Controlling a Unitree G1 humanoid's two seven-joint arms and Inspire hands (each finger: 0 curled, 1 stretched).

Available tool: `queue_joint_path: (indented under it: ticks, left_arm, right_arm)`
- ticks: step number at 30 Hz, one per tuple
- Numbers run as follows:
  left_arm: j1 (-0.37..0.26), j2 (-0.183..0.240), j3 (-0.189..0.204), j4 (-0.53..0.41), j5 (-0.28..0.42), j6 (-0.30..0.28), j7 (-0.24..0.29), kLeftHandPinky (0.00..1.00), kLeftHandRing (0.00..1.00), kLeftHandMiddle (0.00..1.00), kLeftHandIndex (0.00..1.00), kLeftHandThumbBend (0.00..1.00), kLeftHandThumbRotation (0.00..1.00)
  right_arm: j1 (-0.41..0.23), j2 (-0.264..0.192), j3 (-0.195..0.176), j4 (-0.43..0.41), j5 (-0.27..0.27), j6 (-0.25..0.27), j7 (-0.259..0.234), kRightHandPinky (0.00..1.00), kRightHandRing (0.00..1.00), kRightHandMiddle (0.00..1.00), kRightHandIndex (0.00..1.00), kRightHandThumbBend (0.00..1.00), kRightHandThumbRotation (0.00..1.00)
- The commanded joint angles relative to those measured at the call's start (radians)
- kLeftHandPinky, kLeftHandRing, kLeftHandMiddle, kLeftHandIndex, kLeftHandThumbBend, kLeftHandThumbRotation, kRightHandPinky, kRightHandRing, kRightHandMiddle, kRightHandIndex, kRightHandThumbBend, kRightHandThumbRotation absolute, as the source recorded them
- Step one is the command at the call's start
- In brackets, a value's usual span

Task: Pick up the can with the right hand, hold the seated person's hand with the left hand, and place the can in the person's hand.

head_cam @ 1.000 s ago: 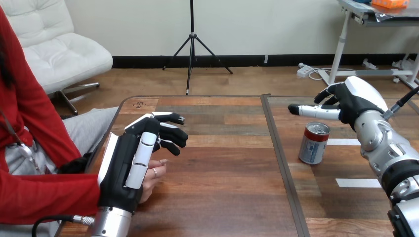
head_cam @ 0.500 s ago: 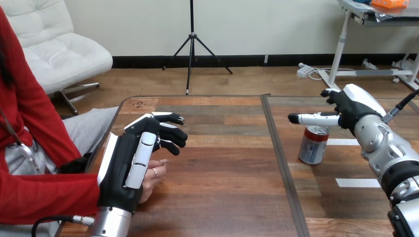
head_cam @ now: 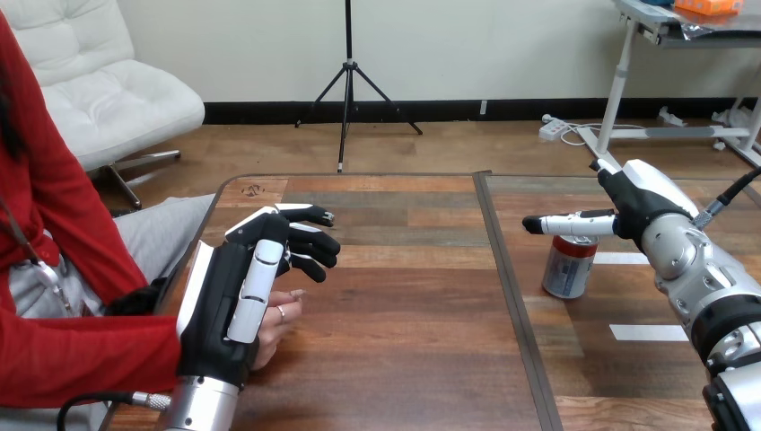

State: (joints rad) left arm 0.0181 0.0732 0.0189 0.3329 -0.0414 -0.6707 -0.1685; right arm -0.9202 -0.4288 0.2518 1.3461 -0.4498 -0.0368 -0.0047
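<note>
A silver can (head_cam: 567, 268) with a red band near its top stands upright on the right part of the wooden table (head_cam: 404, 341). My right hand (head_cam: 639, 199) hovers just over it, open; a straight finger (head_cam: 565, 222) reaches left across the can's top rim. On the left side, my left hand (head_cam: 235, 301) is held half-closed above the person's hand (head_cam: 280, 312), its fingers stretched forward and loosely bent at the tips. The person's fingers peek out under its right edge. I cannot see any of my fingers wrapped round that hand.
A dark seam (head_cam: 508, 278) runs front to back between the two tabletops, left of the can. Two white tape strips (head_cam: 650, 332) lie on the table to the right of the can. The person's red sleeve (head_cam: 81, 355) rests at the table's left edge.
My right hand has opened and turned, so its straight finger now lies level with the can's top instead of above it. The left hand, the person's hand and the can have not moved.
</note>
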Motion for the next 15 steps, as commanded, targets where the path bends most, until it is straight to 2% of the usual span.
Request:
queue_joint_path:
  ticks: [1, 15]
  left_arm:
    - [-0.059, 0.007, 0.008, -0.017, 0.000, -0.022, 0.005, 0.41, 0.51, 0.52, 0.58, 0.52, 1.00]
    - [-0.060, 0.010, 0.009, -0.016, 0.003, -0.027, 0.007, 0.41, 0.51, 0.51, 0.58, 0.53, 1.00]
  right_arm:
    - [-0.019, 0.020, -0.013, 0.000, 0.011, 0.004, 0.008, 0.84, 0.95, 0.98, 0.99, 1.00, 0.51]
    - [-0.018, 0.018, -0.001, 0.004, 0.002, 0.022, 0.049, 0.82, 0.95, 0.97, 0.99, 1.00, 0.50]
